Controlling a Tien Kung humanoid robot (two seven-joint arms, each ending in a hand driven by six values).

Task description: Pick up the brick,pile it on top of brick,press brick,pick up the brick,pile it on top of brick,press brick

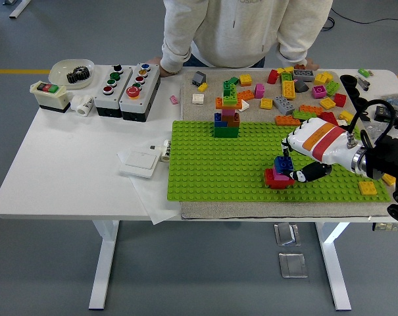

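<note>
Right robot hand point(297, 164): white with a red and orange band, reaching in from the right over the green baseplate point(212, 164); its fingers are pinched around a blue brick point(283, 162).
Blue brick: sits upright, studs facing up, directly on top of the pink brick point(281, 174), which in turn sits on a red brick point(272, 178). It is too small to tell its long axis for sure.
Stack position: on the baseplate's right half, near its front edge (the three bricks form one short column).
Second stack point(227, 112): at the baseplate's far edge, left of centre; blue, green, brown, pink and lime bricks piled upright.
Loose bricks point(297, 92): scattered on the grey mat beyond the baseplate in yellow, orange, red, grey, green and pink; two yellow ones point(368, 187) lie at the baseplate's right end.
Bench point(74, 178): white; carries the mat and the baseplate.
Button boxes point(126, 89): two grey boxes with coloured push buttons at the far left; any labels are too small to read.
White bowl point(72, 71): far left corner, holding a dark gear-like part.
White switch plate point(141, 160): just left of the baseplate.
Person point(245, 29): stands at the far side in a light sweatshirt, one hand point(152, 61) resting on the bench edge.
Writing: nothing legible anywhere.
</note>
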